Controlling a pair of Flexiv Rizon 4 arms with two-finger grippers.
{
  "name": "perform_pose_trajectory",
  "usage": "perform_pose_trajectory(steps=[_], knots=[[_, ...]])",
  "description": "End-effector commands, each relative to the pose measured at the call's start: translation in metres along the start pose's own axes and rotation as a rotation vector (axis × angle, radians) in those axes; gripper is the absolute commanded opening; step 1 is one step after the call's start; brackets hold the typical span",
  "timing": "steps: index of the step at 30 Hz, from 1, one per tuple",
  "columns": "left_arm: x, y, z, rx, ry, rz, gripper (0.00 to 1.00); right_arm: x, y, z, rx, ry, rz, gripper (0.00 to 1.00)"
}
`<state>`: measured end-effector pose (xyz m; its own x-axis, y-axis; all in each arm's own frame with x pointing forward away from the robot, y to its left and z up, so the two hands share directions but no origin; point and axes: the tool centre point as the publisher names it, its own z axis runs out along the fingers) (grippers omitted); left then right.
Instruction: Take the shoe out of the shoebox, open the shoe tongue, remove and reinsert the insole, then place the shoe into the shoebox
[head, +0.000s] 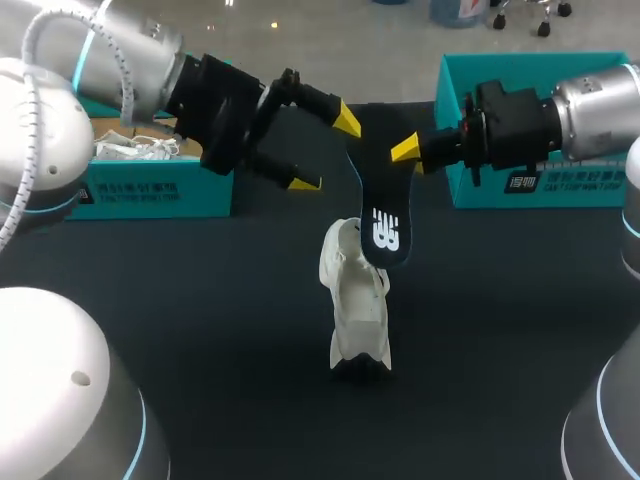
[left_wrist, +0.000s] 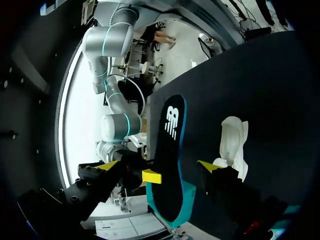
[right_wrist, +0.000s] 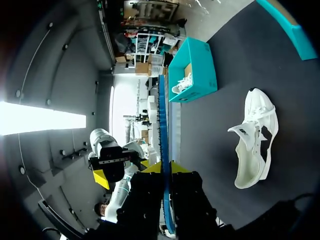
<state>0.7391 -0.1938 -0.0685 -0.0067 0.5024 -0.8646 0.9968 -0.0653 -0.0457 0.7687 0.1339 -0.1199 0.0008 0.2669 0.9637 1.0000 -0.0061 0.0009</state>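
Note:
My right gripper (head: 412, 152) is shut on the upper end of a dark insole (head: 385, 235) with a white logo, which hangs above the table. In the right wrist view the insole (right_wrist: 163, 115) runs edge-on out from between my right gripper's (right_wrist: 166, 168) fingers. My left gripper (head: 325, 152) stands open just left of the insole's top. In its own view the insole (left_wrist: 172, 130) lies between the spread fingers of the left gripper (left_wrist: 159, 165), apart from them. The white shoe (head: 355, 300) rests on the table under the insole's lower end, tongue pulled open (right_wrist: 255, 145).
A teal shoebox (head: 150, 190) holding another white shoe sits at the back left, seen too in the right wrist view (right_wrist: 192, 70). A second teal box (head: 545, 185) stands at the back right, behind my right arm. The dark table (head: 200, 320) spreads around the shoe.

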Motion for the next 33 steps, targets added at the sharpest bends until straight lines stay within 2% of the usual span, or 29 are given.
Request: perform_pose_trajectory(steps=[1, 8, 10, 25, 28, 29, 33], knots=[[-0.011, 0.01, -0.008, 0.046, 0.308, -0.002, 1.0, 0.0, 0.001, 0.004, 0.007, -0.015, 0.0, 0.0], [-0.018, 0.014, -0.014, 0.058, 0.474, 0.047, 1.0, -0.003, -0.002, 0.004, 0.006, -0.017, -0.002, 0.0], [-0.019, 0.013, -0.015, 0.083, 0.475, 0.043, 1.0, -0.004, -0.003, 0.005, 0.008, -0.019, -0.001, 0.0], [-0.019, 0.013, -0.015, 0.083, 0.475, 0.043, 1.0, -0.01, -0.002, 0.005, 0.02, 0.003, -0.005, 0.0], [-0.02, 0.013, -0.013, 0.055, 0.567, 0.006, 1.0, -0.011, -0.001, 0.005, 0.024, 0.001, -0.001, 0.0], [-0.021, 0.014, -0.013, 0.034, 0.641, -0.004, 1.0, -0.011, -0.002, 0.005, 0.027, -0.001, 0.0, 0.0], [-0.021, 0.015, -0.011, -0.025, 0.784, -0.037, 1.0, -0.011, -0.003, 0.006, 0.03, -0.005, 0.001, 0.0]])
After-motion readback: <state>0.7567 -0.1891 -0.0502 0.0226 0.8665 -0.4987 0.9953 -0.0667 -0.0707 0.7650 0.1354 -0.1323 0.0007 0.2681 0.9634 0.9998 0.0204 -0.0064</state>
